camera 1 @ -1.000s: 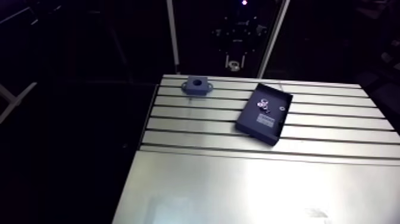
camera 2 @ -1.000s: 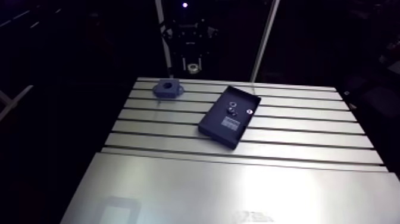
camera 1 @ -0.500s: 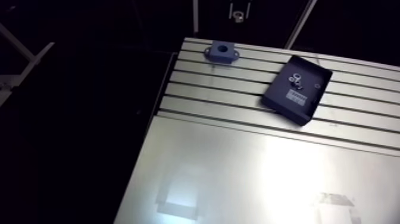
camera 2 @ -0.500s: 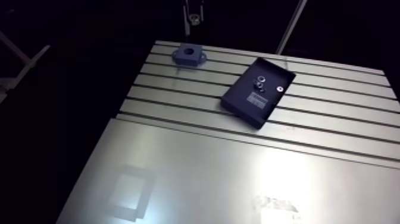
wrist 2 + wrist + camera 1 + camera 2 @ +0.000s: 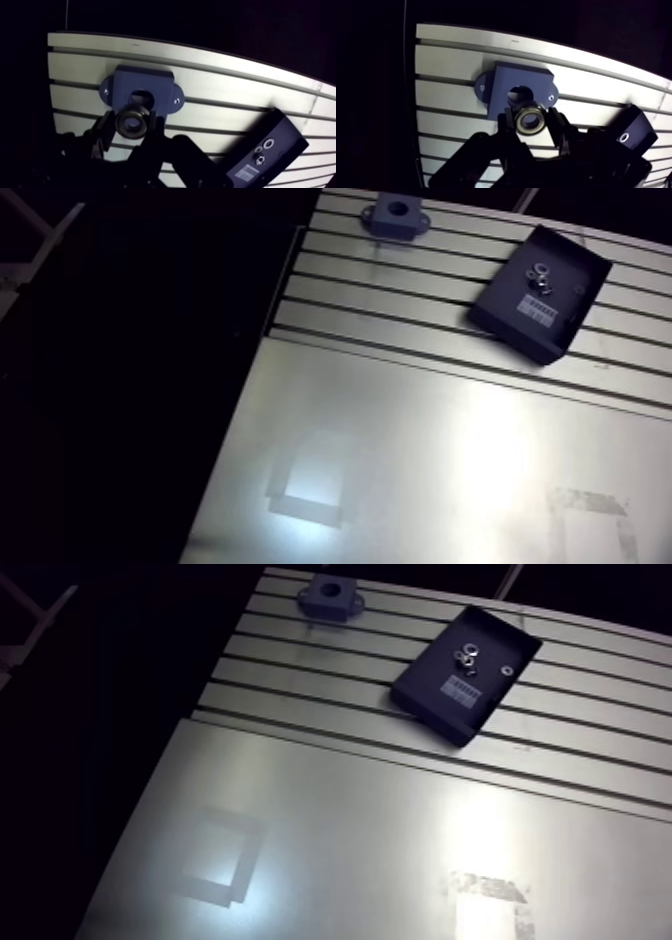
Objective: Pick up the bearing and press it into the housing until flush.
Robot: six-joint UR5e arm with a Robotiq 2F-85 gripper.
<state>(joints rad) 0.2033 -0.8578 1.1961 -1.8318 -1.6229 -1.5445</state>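
In the wrist view my gripper is shut on the bearing, a metal ring held on edge between the two dark fingers. It hovers just in front of the round bore of the dark blue housing, which sits on the slotted table. Whether the bearing touches the housing I cannot tell. In the arm view the housing stands near the table's far edge, and the gripper is out of that view.
A black tray lies to the right of the housing, holding a few small metal parts and a white label. The slotted table gives way to a smooth bright plate nearer the camera. The table's left edge drops into darkness.
The arm view has swung downward, so the table fills more of it and the gripper has left its top edge. Housing and tray lie where they were on the table.
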